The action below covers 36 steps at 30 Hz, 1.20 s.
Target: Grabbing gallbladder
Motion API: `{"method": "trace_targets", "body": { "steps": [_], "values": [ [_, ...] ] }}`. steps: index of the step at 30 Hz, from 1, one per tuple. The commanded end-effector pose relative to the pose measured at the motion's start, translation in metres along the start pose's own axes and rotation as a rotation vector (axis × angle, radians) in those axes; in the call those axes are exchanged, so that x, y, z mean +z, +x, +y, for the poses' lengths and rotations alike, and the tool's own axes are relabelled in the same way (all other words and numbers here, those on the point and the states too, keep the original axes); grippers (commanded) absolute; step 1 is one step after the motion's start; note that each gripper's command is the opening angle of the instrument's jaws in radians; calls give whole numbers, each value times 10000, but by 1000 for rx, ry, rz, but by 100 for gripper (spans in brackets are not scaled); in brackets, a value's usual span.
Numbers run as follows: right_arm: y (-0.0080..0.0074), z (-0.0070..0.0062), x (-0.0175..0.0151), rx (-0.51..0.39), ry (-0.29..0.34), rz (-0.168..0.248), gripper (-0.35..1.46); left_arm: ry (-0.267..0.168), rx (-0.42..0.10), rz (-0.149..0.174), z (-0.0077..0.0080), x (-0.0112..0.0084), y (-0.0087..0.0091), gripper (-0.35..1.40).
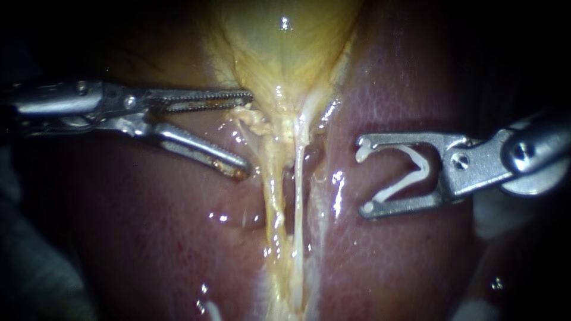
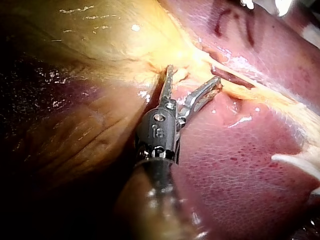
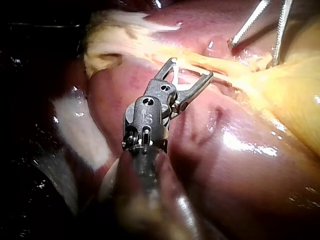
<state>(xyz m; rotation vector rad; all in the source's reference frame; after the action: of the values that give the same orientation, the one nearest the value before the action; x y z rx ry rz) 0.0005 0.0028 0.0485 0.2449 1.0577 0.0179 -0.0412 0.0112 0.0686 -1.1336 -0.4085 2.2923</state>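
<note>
The yellow gallbladder [image 1: 285, 47] narrows into two pale tubes [image 1: 297, 178] that run down between the liver lobes. My left instrument [image 1: 247, 133] comes in from the left, its serrated jaws open. The upper jaw's tip lies against the gallbladder's neck, and frayed yellow tissue [image 1: 257, 120] sits just ahead of the gap. In the left wrist view the left instrument [image 2: 194, 74] shows the same open jaws at the edge of the gallbladder [image 2: 100, 35]. My right instrument [image 1: 363, 176] hovers right of the tubes, wide jaws holding a white clip [image 1: 410, 172]; the right wrist view shows the right instrument [image 3: 191, 68] likewise.
Wet, dark red liver [image 1: 178, 238] lies on both sides of the tubes and under both instruments. In the right wrist view my left instrument [image 3: 253, 52] shows beyond the right one, over the gallbladder [image 3: 290, 95]. Pale fatty tissue [image 3: 107, 50] lies beside the liver.
</note>
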Motion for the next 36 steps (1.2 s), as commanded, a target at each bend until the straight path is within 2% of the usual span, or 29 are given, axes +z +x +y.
{"method": "trace_targets", "body": {
  "steps": [1,5,7,12,18,24,28,36],
  "values": [
    [0,0,0,0,0,0,50,0,1,-3,-1,1,-1,66],
    [0,0,0,0,0,0,50,4,2,-2,-6,2,-2,63],
    [0,0,0,0,0,0,50,4,-10,-2,-6,2,-2,53],
    [0,0,0,0,0,0,50,4,-64,-1,-6,1,-2,33],
    [0,0,0,0,0,0,50,2,-120,-1,-7,-2,2,19],
    [0,0,0,0,1,0,50,8,-155,1,-7,-5,1,-9],
    [0,-1,-1,-1,1,0,50,7,-172,1,-6,-7,0,-35],
    [0,-1,-1,-1,1,0,50,3,-207,-8,6,-16,7,-35]
  ]
}}
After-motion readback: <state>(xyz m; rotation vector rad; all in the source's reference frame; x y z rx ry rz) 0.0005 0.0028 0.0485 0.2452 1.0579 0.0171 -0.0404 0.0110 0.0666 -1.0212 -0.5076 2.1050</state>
